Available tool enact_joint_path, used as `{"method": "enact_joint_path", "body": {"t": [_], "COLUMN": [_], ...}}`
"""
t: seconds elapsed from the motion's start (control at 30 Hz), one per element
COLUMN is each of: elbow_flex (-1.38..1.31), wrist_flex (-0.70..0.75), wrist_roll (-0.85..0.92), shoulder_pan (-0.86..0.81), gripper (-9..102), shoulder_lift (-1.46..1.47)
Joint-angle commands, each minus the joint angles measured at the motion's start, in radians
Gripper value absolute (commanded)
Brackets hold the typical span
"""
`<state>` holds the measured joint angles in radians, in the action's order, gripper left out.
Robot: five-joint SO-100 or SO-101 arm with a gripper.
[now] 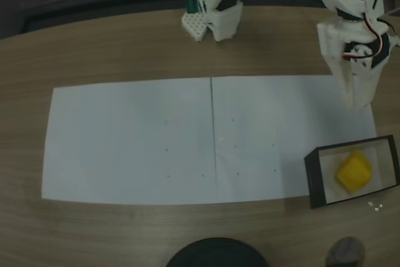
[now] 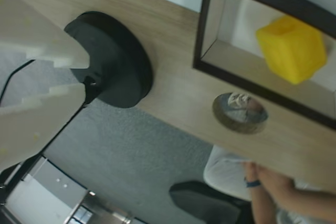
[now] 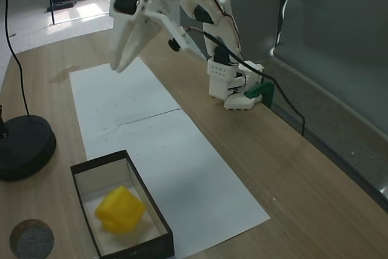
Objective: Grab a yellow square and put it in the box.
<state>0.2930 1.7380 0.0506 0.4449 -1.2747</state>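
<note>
While the yellow square (image 1: 354, 173) sits tilted on a corner inside the box (image 1: 315, 178), the arm's claw (image 1: 358, 102) hangs in the air above the white paper (image 1: 137, 139), apart from the box and carrying nothing. Its two white fingers (image 3: 124, 50) point down and lie nearly together, with only a thin gap between their toothed edges in the wrist view (image 2: 58, 74), so I'd call it all but clenched on empty air.

The box rests at the end of the paper, partly on the sheet and partly on the wooden tabletop (image 3: 285, 162). Just beyond it, near the tabletop's edge, lies a small round grey disc (image 3: 31, 239), and a little further along that edge stands a heavy round black base (image 3: 24, 147) with a thin black cable (image 3: 15, 47) running up from it. None of these lies between the claw and the box; the paper between them is bare, with a seam across its middle.

The arm's base (image 3: 233, 86) stands on the far side of the paper, clamped near a green bracket (image 3: 264, 92).

In the wrist view the box's far end is cut off by the frame, and a person's forearm (image 2: 286, 192) with a dark wristband shows below the tabletop edge. In a fixed view the black base (image 1: 217, 253) and the disc (image 1: 345, 251) are clipped by the bottom border.
</note>
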Motion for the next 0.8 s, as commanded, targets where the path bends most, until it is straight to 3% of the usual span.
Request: {"method": "enact_joint_path", "body": {"t": [0.0,0.4,0.77], "elbow_flex": [0.034,0.822,1.486], "wrist_flex": [0.002,-0.034,-0.233], "wrist_roll": [-0.023,-0.018,0.034], "shoulder_pan": [-0.066,-0.462,-0.500], "gripper": [0,0,0], "shoulder_lift": [-0.327,-1.342,-1.990]}}
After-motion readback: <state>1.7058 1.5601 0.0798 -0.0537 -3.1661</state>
